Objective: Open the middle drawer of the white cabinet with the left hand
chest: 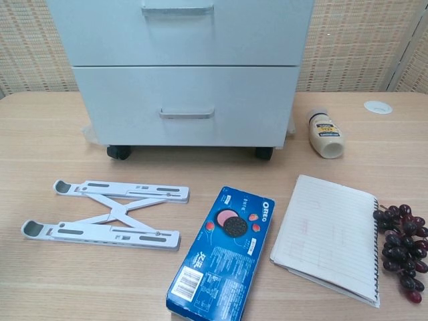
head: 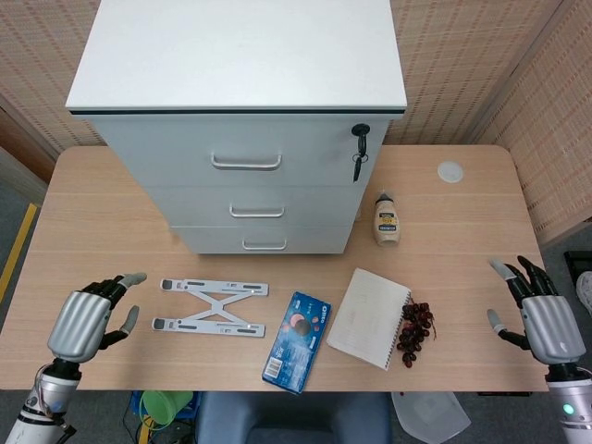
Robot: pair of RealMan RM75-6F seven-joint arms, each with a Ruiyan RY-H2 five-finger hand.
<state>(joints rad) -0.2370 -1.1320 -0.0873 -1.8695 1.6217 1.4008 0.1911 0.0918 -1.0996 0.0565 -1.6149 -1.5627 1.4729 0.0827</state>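
Observation:
The white cabinet (head: 240,83) stands at the back of the table with all three drawers closed. Its middle drawer (head: 256,205) carries a silver handle (head: 256,213); the chest view shows that handle (chest: 178,9) at the top edge above the bottom drawer (chest: 187,105). My left hand (head: 81,322) hovers at the near left corner, fingers apart and empty, far from the cabinet. My right hand (head: 539,314) is at the near right edge, fingers spread and empty. Neither hand appears in the chest view.
A white folding stand (head: 213,307) lies in front of the cabinet, between my left hand and the drawers. An Oreo box (head: 295,341), a notebook (head: 369,317), grapes (head: 415,332) and a small bottle (head: 387,221) lie to the right. Keys (head: 359,153) hang from the top drawer's lock.

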